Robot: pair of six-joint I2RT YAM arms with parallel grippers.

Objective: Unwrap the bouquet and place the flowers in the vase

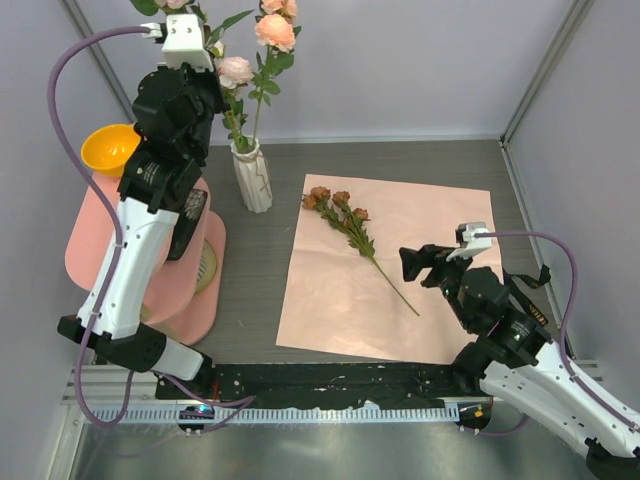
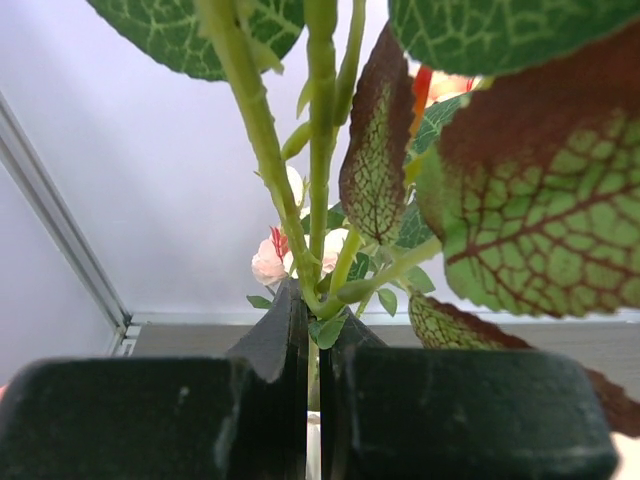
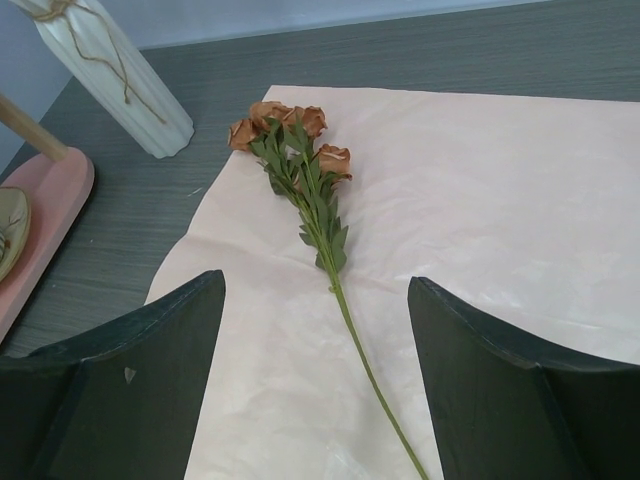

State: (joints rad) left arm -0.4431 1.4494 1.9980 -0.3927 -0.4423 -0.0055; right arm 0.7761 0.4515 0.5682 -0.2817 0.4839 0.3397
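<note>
Just beyond the right pincer lies a rose stem

- Top view: uppermost roses cropped by top edge.
- Left wrist: leaves cropped top and right, blurry.
- Right wrist: vase neck cropped upper left; loose stem runs off bottom edge.

White shells and black joints are seen on the left arm, frame left, and the right arm, lower right; lilac cables are looped from each; black fingers are fitted to the right gripper.
</note>
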